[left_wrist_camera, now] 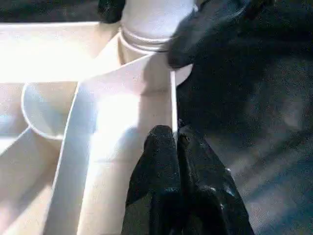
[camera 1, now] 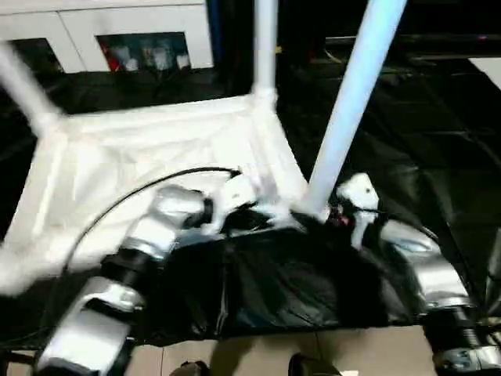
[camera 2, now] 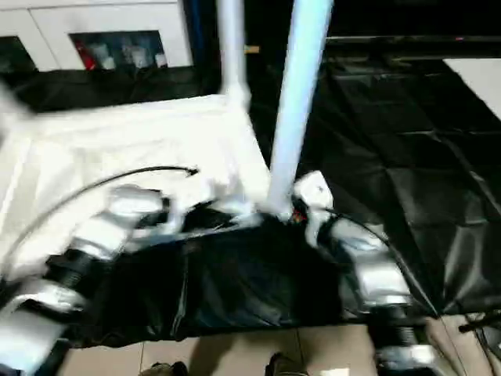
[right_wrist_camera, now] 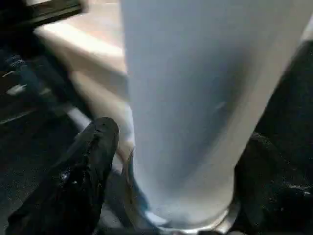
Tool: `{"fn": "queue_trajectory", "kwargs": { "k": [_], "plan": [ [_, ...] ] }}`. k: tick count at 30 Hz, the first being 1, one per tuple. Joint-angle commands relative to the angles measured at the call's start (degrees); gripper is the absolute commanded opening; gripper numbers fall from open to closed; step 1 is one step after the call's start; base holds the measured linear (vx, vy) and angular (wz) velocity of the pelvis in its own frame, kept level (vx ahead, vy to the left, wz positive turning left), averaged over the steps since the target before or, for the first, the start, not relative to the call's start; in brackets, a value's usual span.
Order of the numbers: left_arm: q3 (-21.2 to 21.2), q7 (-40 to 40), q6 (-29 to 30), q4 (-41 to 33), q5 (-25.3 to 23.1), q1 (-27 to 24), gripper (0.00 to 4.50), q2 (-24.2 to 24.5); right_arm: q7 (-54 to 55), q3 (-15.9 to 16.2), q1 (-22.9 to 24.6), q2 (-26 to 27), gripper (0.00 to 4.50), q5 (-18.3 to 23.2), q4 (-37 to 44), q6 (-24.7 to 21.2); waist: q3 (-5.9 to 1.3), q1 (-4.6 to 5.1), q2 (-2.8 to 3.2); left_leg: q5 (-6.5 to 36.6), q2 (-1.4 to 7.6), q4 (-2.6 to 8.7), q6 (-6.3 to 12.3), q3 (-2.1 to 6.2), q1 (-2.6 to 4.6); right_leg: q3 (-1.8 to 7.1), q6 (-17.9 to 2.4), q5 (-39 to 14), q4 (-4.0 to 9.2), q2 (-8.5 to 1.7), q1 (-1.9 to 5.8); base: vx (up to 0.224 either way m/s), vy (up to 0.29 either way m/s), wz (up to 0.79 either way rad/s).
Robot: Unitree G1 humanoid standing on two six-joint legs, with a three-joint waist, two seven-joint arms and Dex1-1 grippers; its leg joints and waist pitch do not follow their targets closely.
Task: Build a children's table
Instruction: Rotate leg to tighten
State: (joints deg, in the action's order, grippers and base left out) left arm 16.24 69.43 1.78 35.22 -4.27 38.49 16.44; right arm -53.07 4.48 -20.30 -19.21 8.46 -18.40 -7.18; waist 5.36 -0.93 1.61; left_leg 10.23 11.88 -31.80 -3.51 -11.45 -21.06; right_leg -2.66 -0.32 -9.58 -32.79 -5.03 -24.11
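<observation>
Tabletop (camera 1: 149,157) lies underside-up on black sheeting (camera 1: 438,157), legs rising from corner sockets. Left gripper (left_wrist_camera: 176,142), fingers pressed together, rests against the rim near the 5 o'clock corner. Right gripper (right_wrist_camera: 171,196) straddles the near leg (camera 1: 352,102) at its base, fingers spread either side. Cabinet (camera 1: 117,35) at 11 o'clock.

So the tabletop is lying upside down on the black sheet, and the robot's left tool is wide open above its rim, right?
Not quite. The tabletop does lie upside down on the black sheet, but the left tool is shut, its fingers pressed together at the tabletop's rim, as the left wrist view shows.
</observation>
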Motion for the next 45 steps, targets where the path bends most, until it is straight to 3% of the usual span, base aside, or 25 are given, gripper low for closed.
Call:
{"fn": "queue_trajectory", "kwargs": {
  "k": [1, 3, 4, 5, 6, 16, 22, 25, 27, 30, 32, 35, 40, 41, 42, 43, 45],
  "plan": [
    [2.7, 2.0, -1.1, 1.5, -0.6, -0.3, 0.00, -0.7, -5.3, 3.1, 0.6, -0.6, 3.66, 1.2, 0.9, -0.9, -3.41, -0.24, -0.71, 9.1, 1.20, 2.73, 7.42, -0.05, 0.38, 1.71, -17.3, -3.7, 2.74, -2.09, 3.44, 0.000, 0.000, 0.00],
    [2.9, 4.1, -2.3, 2.6, -0.2, 0.1, 0.00, 0.1, -10.2, 3.8, 0.5, -2.9, 3.66, 2.4, 1.0, -1.8, -3.28, -0.71, -0.53, 10.5, 1.31, 2.83, 6.57, -0.03, 0.51, 1.79, -16.8, -7.0, 2.88, -2.14, 3.34, 0.000, 0.000, 0.00],
    [2.9, 4.8, -2.5, 2.9, 0.1, 0.2, 0.00, 0.2, -11.6, 3.9, 0.4, -3.6, 3.39, 2.7, 0.9, -2.0, -3.21, -0.91, -0.55, 11.4, 1.35, 2.92, 6.05, -0.07, 0.69, 1.86, -16.4, -8.5, 3.02, -2.13, 3.17, 0.000, 0.000, 0.00],
    [2.7, 6.0, -2.8, 3.4, 0.7, 0.5, 0.00, 0.5, -14.0, 4.2, 0.1, -4.7, 3.33, 3.3, 0.7, -2.6, -3.25, -1.01, -0.95, 11.8, 1.31, 2.93, 5.79, 0.01, 0.62, 1.84, -16.2, -9.6, 2.93, -2.13, 3.24, 0.000, 0.000, 0.00],
    [2.6, 6.7, -2.9, 3.8, 1.2, 0.7, 0.00, 0.5, -15.4, 4.3, -0.1, -5.3, 3.33, 3.7, 0.5, -2.9, -3.14, -1.06, -0.87, 12.2, 1.35, 2.97, 5.56, -0.06, 0.62, 1.92, -16.0, -10.4, 3.07, -2.21, 3.08, 0.000, 0.000, 0.00],
    [2.1, 10.2, -3.5, 5.8, 2.5, 1.3, 0.00, 0.6, -19.9, 6.1, -1.4, -6.1, 2.58, 4.3, -1.2, -4.3, -3.36, -1.24, -1.28, 9.9, 1.22, 2.73, 5.66, -0.02, 0.42, 1.94, -15.5, -10.3, 2.89, -2.36, 3.12, 0.000, 0.000, 0.00],
    [1.5, 9.5, -2.7, 5.9, 3.1, 0.9, 0.00, 0.4, -18.3, 5.1, 0.3, -4.9, 2.49, 5.2, 0.4, -5.3, -3.53, -1.30, -1.28, 9.7, 1.21, 2.64, 5.88, -0.05, 0.41, 1.90, -15.5, -10.7, 2.91, -2.44, 3.17, 0.000, 0.000, 0.00],
    [0.6, 5.2, -1.1, 5.2, 2.4, 0.5, 0.00, -0.3, -10.6, 2.9, 2.5, -2.5, 2.49, 4.1, 2.0, -4.1, -3.57, -1.33, -1.17, 9.6, 1.19, 2.79, 5.14, 0.07, 0.31, 1.87, -14.9, -11.4, 3.00, -2.44, 3.13, 0.000, 0.000, 0.00],
    [-0.3, -3.2, 2.5, 3.0, 0.7, -0.3, 0.00, -2.5, 1.7, 1.4, 5.6, 2.0, 2.49, 1.0, 4.1, -4.7, -3.37, -0.93, -1.10, 12.4, 1.25, 3.20, 3.26, 0.27, 0.36, 1.94, -13.5, -16.6, 3.47, -2.54, 2.98, 0.000, 0.000, 0.00],
    [-0.7, -8.8, 6.3, 0.0, -0.1, -1.4, 0.00, -5.2, 11.0, 0.5, 7.1, 6.4, 2.48, -1.2, 5.1, -6.6, -3.16, -0.70, -1.04, 15.8, 1.20, 3.52, 1.78, 0.49, 0.76, 1.98, -11.1, -23.5, 4.38, -2.58, 2.62, 0.000, 0.000, 0.00],
    [-0.6, -12.5, 8.7, -2.1, -0.6, -2.3, 0.00, -7.9, 16.7, -0.3, 7.1, 10.1, 2.48, -2.0, 4.7, -7.1, -2.98, -0.31, -1.02, 17.8, 1.10, 3.84, 0.63, 0.68, 0.76, 1.95, -9.7, -26.0, 4.68, -2.43, 2.32, 0.000, 0.000, 0.00],
    [0.3, -17.5, 11.0, -3.4, -1.2, -2.8, 0.00, -12.8, 26.6, -1.1, 5.2, 16.1, 2.48, -3.5, 1.4, -6.8, -2.90, 0.06, -1.05, 20.9, 0.76, 3.84, 0.01, 0.82, 1.31, 1.97, -7.6, -30.8, 5.34, -2.40, 1.83, 0.000, 0.000, 0.00],
    [1.6, -19.6, 9.5, -2.0, -2.1, -1.8, 0.00, -14.8, 32.9, -1.0, 2.8, 19.5, 2.48, -5.1, -1.3, -5.8, -3.64, 0.54, -0.76, 18.6, 0.49, 3.63, 0.78, 0.84, 0.88, 2.05, -7.0, -27.7, 5.24, -2.29, 2.20, 0.000, 0.000, 0.00],
    [1.6, -19.7, 9.7, -2.2, -2.3, -1.9, 0.00, -14.8, 33.6, -1.1, 2.8, 19.7, 2.83, -5.4, -1.1, -5.8, -3.96, 0.47, -0.39, 17.8, 0.48, 3.55, 1.13, 0.82, 0.81, 2.07, -7.3, -26.0, 5.04, -2.28, 2.39, 0.000, 0.000, 0.00],
    [1.6, -19.7, 9.7, -2.2, -2.3, -1.9, 0.00, -14.8, 33.6, -1.1, 2.8, 19.7, 3.04, -5.4, -1.1, -5.8, -4.00, 0.52, -0.51, 17.4, 0.48, 3.53, 1.27, 0.75, 0.71, 2.08, -7.5, -24.8, 4.99, -2.23, 2.45, 0.000, 0.000, 0.00],
    [1.7, -18.4, 8.6, -2.2, -3.0, -2.2, 0.00, -13.4, 34.4, -2.2, 3.0, 19.7, 3.18, -5.5, -0.4, -4.8, -4.41, 0.41, -0.10, 16.6, 0.49, 3.46, 1.44, 0.79, 0.73, 2.01, -8.2, -22.7, 4.70, -2.20, 2.70, 0.000, 0.000, 0.00],
    [1.8, -17.9, 8.4, -2.6, -3.2, -2.5, 0.00, -12.8, 34.5, -2.7, 3.2, 19.5, 3.18, -5.6, 0.0, -4.4, -4.67, 0.43, -0.13, 15.1, 0.55, 3.30, 1.70, 0.66, 0.57, 2.02, -9.5, -18.4, 4.29, -2.08, 2.84, 0.000, 0.000, 0.00]
  ]
}}
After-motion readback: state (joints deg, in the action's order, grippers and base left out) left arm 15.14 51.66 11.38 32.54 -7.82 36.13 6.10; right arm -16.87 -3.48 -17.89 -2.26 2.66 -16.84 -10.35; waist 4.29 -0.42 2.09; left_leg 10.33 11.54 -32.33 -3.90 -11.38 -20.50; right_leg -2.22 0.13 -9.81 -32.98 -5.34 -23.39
